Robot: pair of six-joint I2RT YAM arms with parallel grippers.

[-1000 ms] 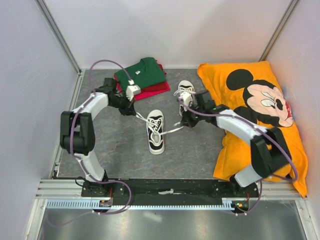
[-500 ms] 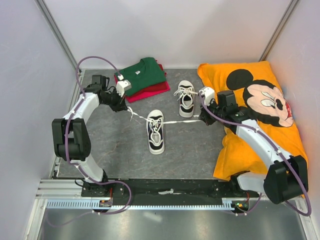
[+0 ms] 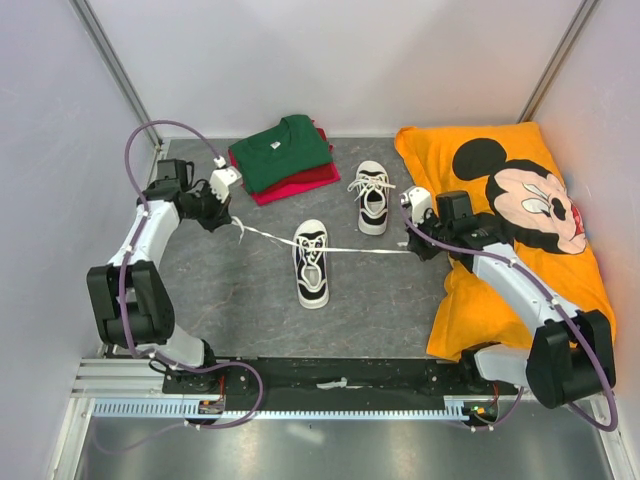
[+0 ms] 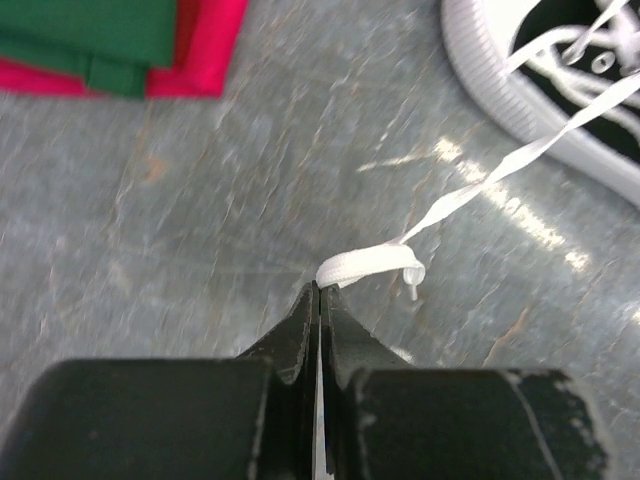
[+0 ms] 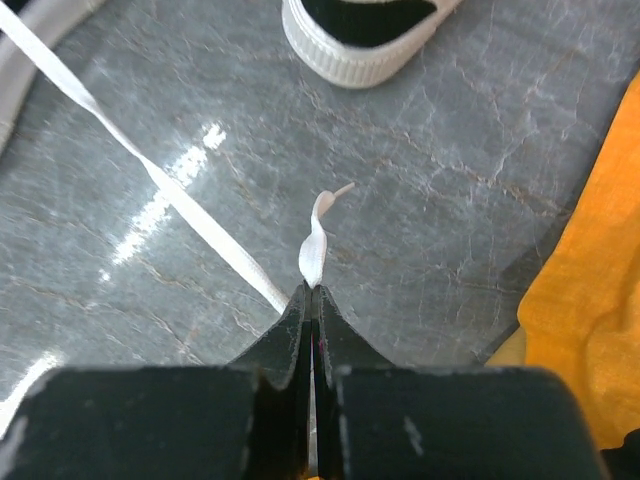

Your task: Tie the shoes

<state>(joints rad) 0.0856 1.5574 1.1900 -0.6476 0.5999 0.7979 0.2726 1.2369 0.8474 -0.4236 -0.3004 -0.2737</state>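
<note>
The near shoe (image 3: 311, 264) sits mid-counter between the two arms, its long axis running roughly near-to-far. From above both its ends look white, but the toe points away from the arms. It is a small black canvas low-top with a white ribbed sole and white lacing bunched over its far half. The far shoe (image 3: 373, 196) stands just beyond and to the right, apart from it and on much the same axis. Its loose laces splay over the far half and its black opening lies toward the near end, so the toe appears to point away from the arms.

A white lace (image 3: 365, 250) from the near shoe stretches out to both sides in an almost straight line across the grey counter (image 3: 230, 300). The left jaws are pressed together on its left end (image 4: 365, 268) — the flat lace folds into a small loop at their tips. The right jaws are likewise together, pinching the right end (image 5: 313, 255), with a short tail poking past them.

A folded green T-shirt (image 3: 283, 150) lies on a red one (image 3: 300, 183) at the far left. An orange Mickey Mouse cloth (image 3: 520, 290) covers the right side.
</note>
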